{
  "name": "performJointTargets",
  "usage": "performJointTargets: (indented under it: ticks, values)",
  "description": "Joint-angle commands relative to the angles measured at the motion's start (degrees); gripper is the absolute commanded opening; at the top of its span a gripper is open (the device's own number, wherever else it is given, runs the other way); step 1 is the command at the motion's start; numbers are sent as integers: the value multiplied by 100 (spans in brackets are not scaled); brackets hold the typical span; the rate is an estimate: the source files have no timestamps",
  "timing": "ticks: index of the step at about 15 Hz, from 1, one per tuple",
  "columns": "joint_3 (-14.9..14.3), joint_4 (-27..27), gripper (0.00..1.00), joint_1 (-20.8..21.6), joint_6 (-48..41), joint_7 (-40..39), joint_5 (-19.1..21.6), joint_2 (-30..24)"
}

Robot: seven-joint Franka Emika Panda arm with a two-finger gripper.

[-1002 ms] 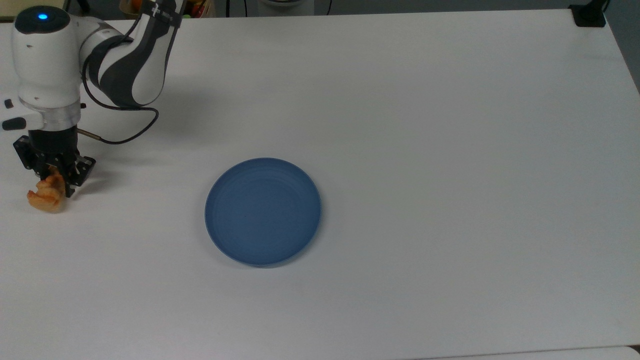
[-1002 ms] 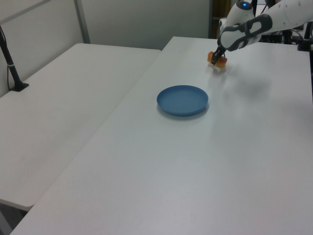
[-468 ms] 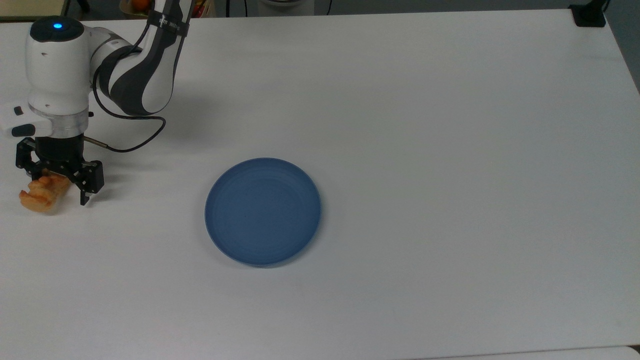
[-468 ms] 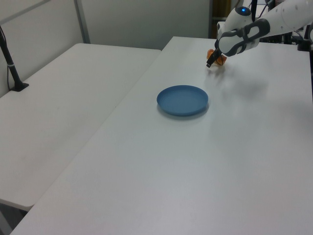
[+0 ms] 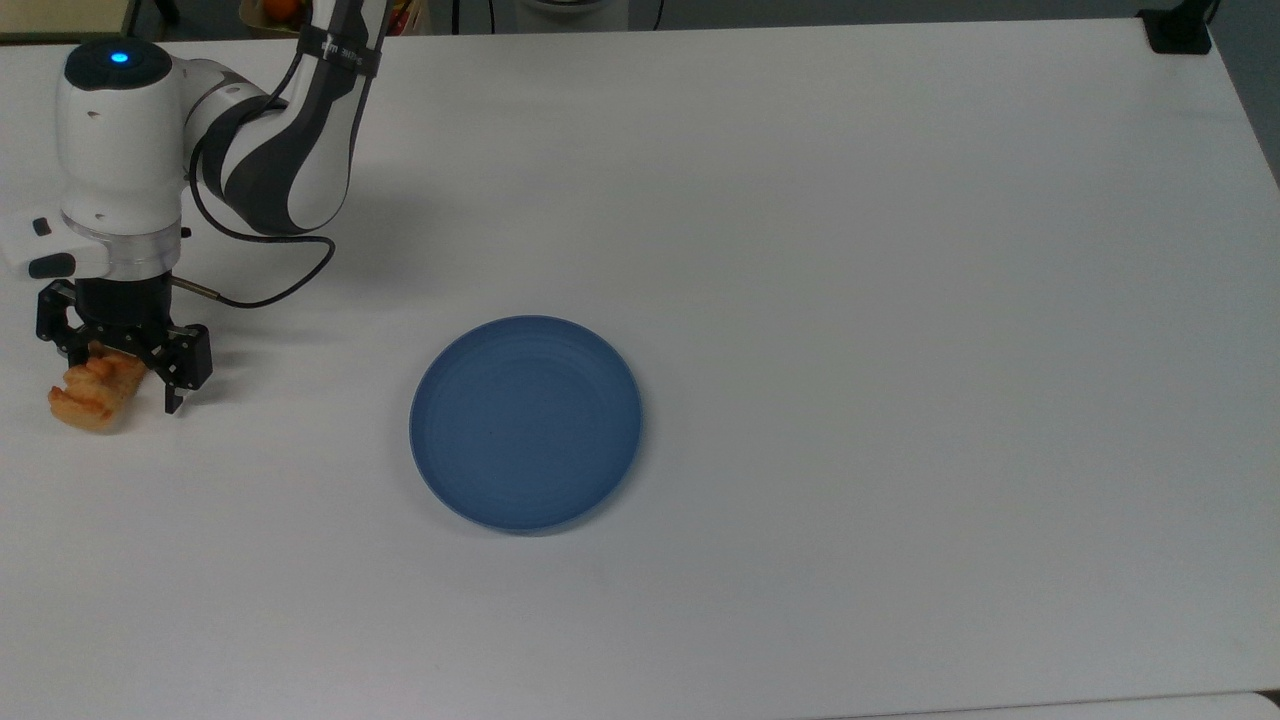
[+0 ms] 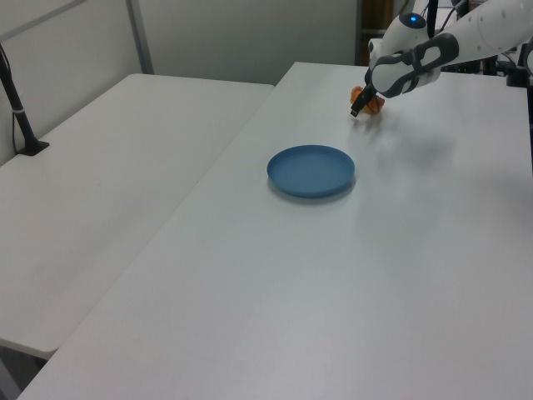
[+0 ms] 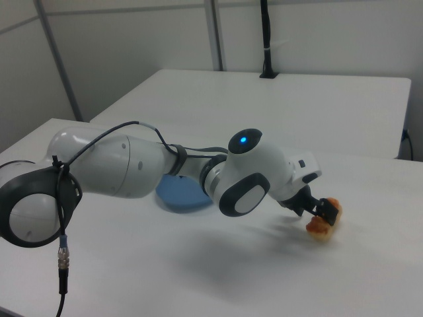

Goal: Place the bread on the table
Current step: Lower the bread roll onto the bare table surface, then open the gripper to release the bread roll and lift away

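Bread [image 5: 92, 396] lay on the white bench [image 5: 850, 300], near the top view's left edge.
One hand [image 5: 118, 368] hung over it, fingers spread apart; one blue plate [image 5: 526, 422] sat well apart.

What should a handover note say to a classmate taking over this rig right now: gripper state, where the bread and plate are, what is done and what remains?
Gripper: open, fingers astride the bread, no grip.
Bread: lying on the table near the top view's left edge, well apart from the blue plate.
Done: bread is on the table and let go.
Left: probably just lift the arm clear without nudging the bread.
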Motion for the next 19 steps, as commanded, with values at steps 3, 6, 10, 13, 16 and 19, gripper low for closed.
performJointTargets:
  ticks: [3,6,10,13,16,19]
  values:
    - [175,-32,100,-81,133,-9,58,-36]
    - [201,-24,100,-117,133,9,85,-71]
    - [201,-58,100,-231,72,360,85,-622]
    - [263,-278,100,-266,-287,964,50,-1238]
    - [524,-261,100,-380,-2345,1668,-440,-2325]
    - [1052,-278,100,-644,-4284,1871,-821,-3250]
